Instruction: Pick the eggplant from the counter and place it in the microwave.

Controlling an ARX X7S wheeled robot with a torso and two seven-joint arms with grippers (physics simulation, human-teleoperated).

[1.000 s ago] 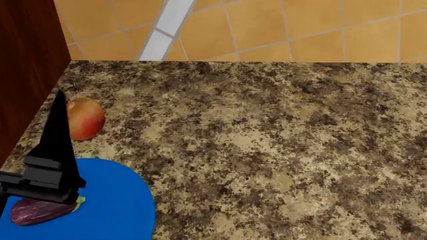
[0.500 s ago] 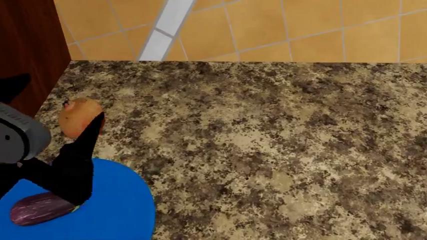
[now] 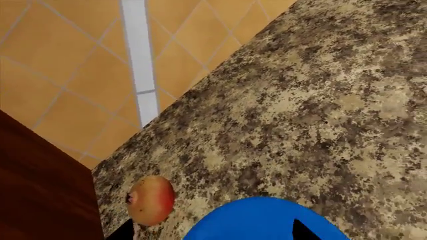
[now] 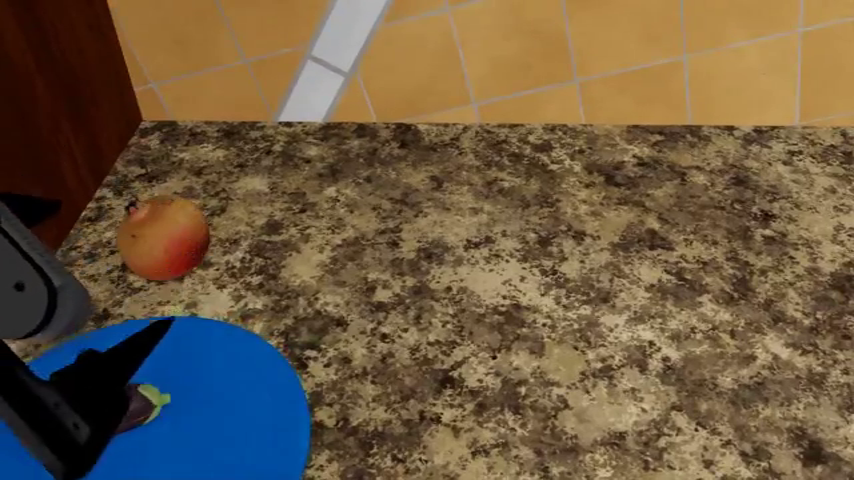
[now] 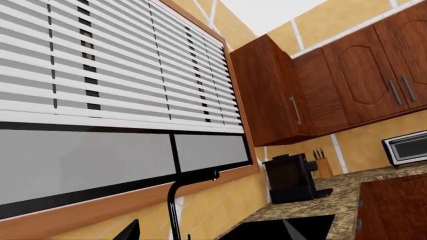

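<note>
The speckled brown stone counter [image 4: 561, 290] fills most of my head view, running back to a wall of orange tiles [image 4: 534, 60], with a dark wooden cabinet side [image 4: 54, 100] at the far left. Near my left front corner lies a round blue plate [image 4: 240, 410], and on it rests the eggplant [image 4: 142, 405]. Only its pale green stem cap and a sliver of purple show; my left gripper [image 4: 80, 410] covers the rest, so I cannot tell which way its long axis runs. This arm is plainly the nearer one, hanging directly over the plate with the eggplant just below and beside one dark fingertip. Its fingers are spread, not pressed together. A red-yellow fruit [image 4: 163, 237] sits apart, towards the cabinet. My right gripper [image 5: 207, 232] points elsewhere, towards a window blind and a distant microwave [image 5: 405, 147], its two finger tips standing apart.
</note>
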